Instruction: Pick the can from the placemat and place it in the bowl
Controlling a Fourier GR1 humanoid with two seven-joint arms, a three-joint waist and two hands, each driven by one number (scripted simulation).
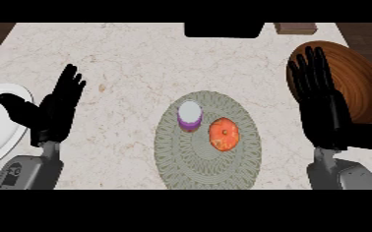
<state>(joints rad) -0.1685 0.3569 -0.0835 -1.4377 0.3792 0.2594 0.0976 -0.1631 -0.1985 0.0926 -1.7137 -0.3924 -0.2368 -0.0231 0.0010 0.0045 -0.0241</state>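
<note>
The table (131,54) carries a round placemat (207,172) near its front edge. The wooden bowl (356,78) at the right edge is partly hidden by the right hand (320,108), fingers released. The left hand (54,110), fingers released, overlaps a cut-off white plate (9,128). The purple can (190,116) stands upright on the placemat, just beside an orange pumpkin-like item (224,133).

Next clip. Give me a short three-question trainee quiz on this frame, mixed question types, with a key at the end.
1. True or false: the can stands on the placemat, to the left of the orange fruit.
2. Where does the wooden bowl sit relative to the right hand?
A. At the counter's right edge, partly behind the hand
B. On the placemat
C. Beside the left hand
3. Fill in: both hands are ____ and hold nothing.

Key
1. True; the two sit side by side on the mat.
2. A
3. open; fingers are straight, and neither hand touches the can.
</note>
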